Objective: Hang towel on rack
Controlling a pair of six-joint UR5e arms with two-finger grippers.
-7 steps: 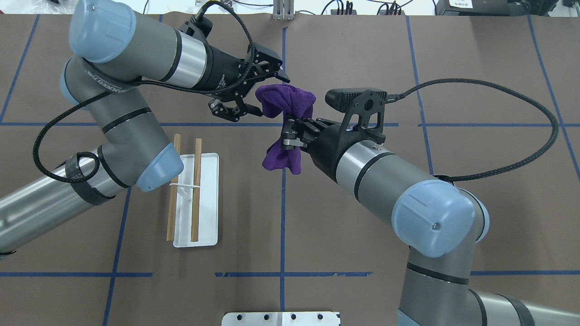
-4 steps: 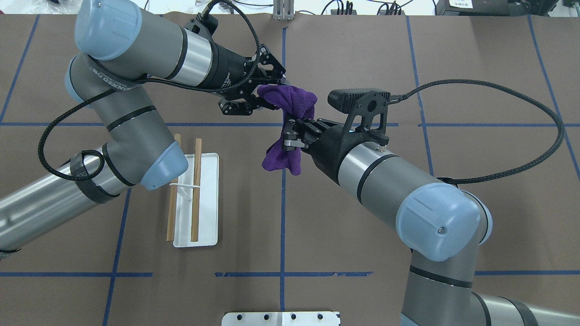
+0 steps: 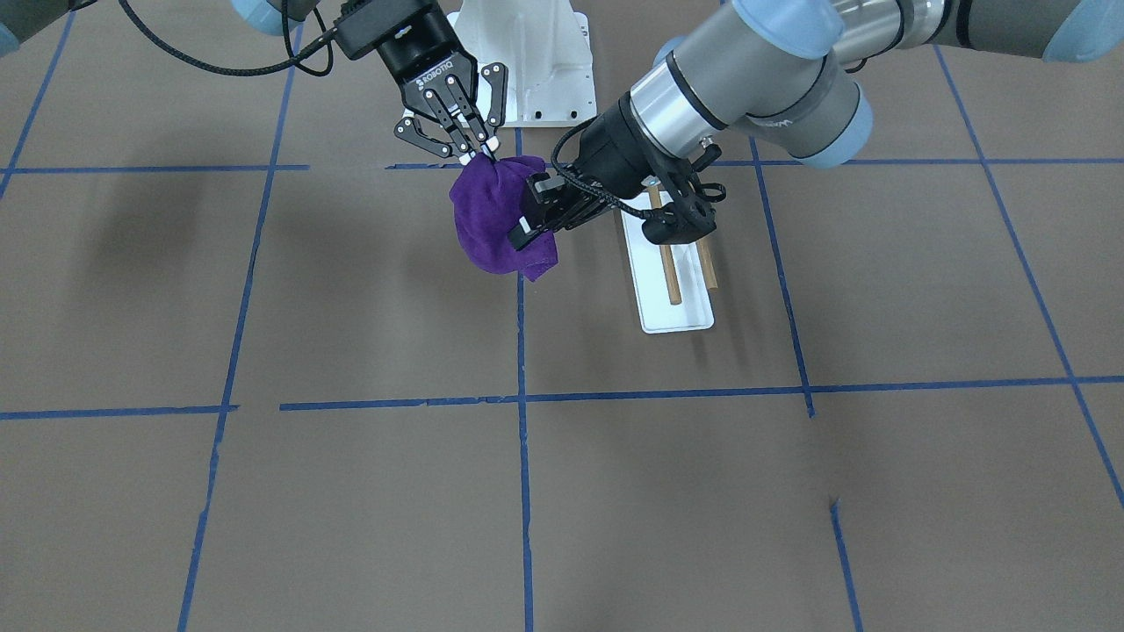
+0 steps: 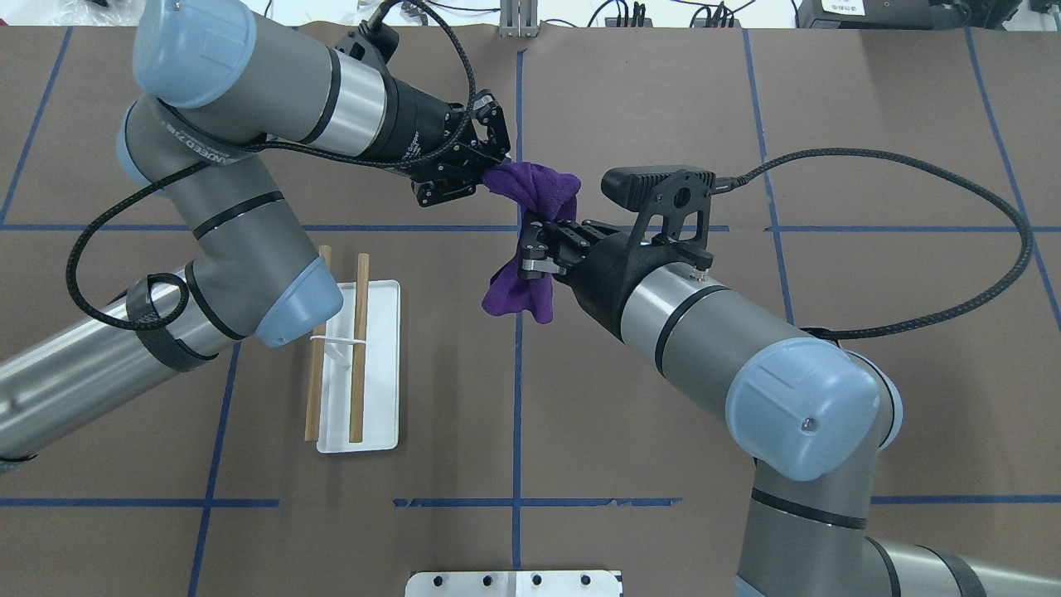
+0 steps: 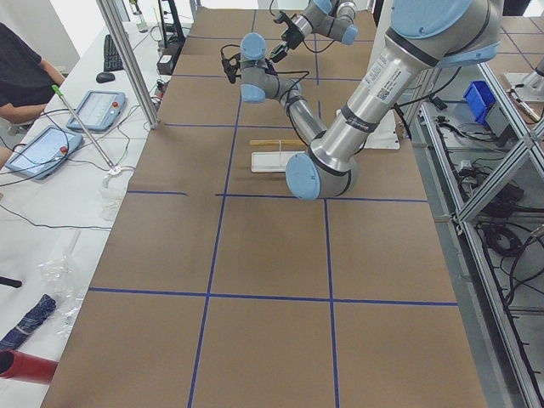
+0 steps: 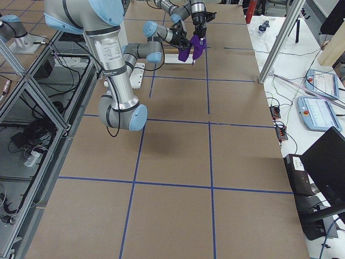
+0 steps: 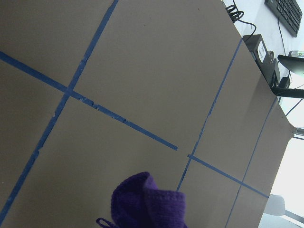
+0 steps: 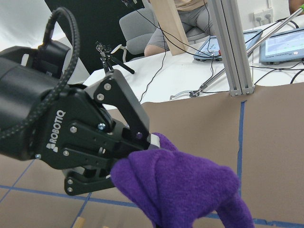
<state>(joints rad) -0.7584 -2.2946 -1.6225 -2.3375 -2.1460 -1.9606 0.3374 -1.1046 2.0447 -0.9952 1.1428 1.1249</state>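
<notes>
A purple towel hangs bunched in the air over the table's middle line, held by both grippers. My left gripper is shut on its far upper end. The right wrist view shows those fingers pinched on the towel. My right gripper is shut on the towel's middle, and the loose end droops below it. The rack stands to the left: two brown dowels over a white tray, apart from the towel. In the front view the towel hangs left of the rack.
A white ribbed pedestal with bolt holes sits at the near table edge, and also shows in the front view. My left arm's wrist joint hangs over the rack's far-left side. Brown table surface with blue tape lines lies around.
My left gripper moved right onto the towel's far end and went from open to shut on it. The right gripper kept its hold and barely moved.
</notes>
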